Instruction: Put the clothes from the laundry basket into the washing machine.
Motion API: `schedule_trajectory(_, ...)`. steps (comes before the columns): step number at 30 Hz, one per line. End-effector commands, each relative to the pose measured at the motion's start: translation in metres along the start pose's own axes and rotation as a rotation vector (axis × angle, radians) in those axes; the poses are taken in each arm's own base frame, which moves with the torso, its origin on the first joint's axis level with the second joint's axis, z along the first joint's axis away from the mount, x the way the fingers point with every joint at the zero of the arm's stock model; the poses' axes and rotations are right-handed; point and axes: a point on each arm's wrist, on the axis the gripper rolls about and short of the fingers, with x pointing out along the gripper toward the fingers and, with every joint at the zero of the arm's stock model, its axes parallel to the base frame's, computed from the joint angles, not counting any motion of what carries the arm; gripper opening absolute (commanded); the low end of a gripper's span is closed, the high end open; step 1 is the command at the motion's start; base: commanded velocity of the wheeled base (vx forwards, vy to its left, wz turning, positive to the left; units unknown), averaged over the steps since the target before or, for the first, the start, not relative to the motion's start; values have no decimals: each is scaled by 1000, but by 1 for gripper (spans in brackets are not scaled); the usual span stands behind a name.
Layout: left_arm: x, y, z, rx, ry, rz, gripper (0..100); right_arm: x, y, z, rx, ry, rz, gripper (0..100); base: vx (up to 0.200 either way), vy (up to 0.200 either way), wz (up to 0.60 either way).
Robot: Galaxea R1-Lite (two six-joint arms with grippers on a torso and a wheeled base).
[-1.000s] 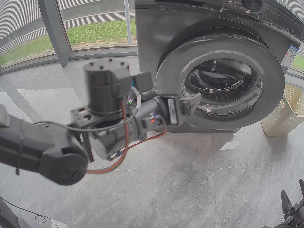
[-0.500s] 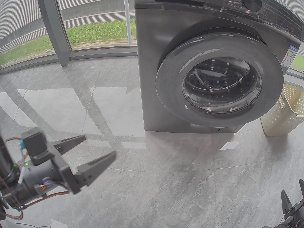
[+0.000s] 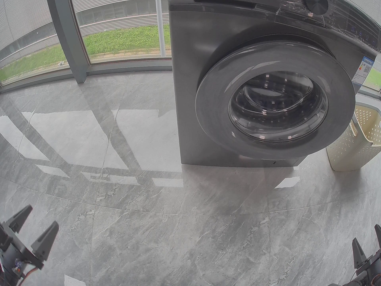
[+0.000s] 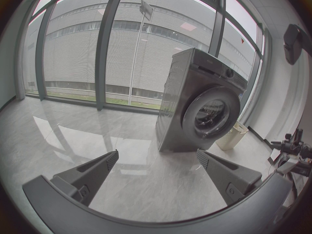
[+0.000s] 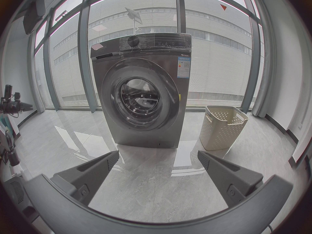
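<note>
The grey front-loading washing machine [image 3: 190,60] stands at the back right, its round glass door [image 3: 274,100] lying flat against the front. Right of it sits the cream perforated laundry basket [image 3: 359,140]; its inside is hidden. Low at the near left, my left gripper [image 3: 39,218] is open and holds nothing, far from the machine. At the near right corner my right gripper [image 3: 366,235] is open too. In the left wrist view the left gripper [image 4: 157,152] faces the washing machine [image 4: 201,108] and basket [image 4: 232,137] across the floor. In the right wrist view the right gripper [image 5: 157,153] faces the washing machine [image 5: 143,88] and basket [image 5: 224,124].
Glossy grey floor tiles [image 3: 178,227] stretch between me and the machine. A glass window wall with a dark pillar [image 3: 67,32] runs behind and to the left. A stand with equipment [image 4: 292,150] is off to one side, and a white wall lies beyond the basket.
My left arm has pulled back from right in front of the washer door, down to the near left corner, gripper open. The door has shifted slightly towards the machine. The right gripper stayed put.
</note>
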Motion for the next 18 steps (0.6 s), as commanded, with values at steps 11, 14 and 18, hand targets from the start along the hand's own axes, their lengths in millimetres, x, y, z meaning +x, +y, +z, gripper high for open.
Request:
schedule_trajectory(11, -51, 7, -56, 22, -1, 247, 100, 1, 0, -5, 0, 11, -3, 100, 0, 0, 0)
schedule_trajectory(14, -51, 7, -56, 11, -5, 259, 100, 1, 0, -5, 0, 11, -2, 100, 0, 0, 0)
schedule_trajectory(18, -54, 4, -58, 51, -40, 375, 100, 1, 0, -5, 0, 12, 0, 100, 0, 0, 0)
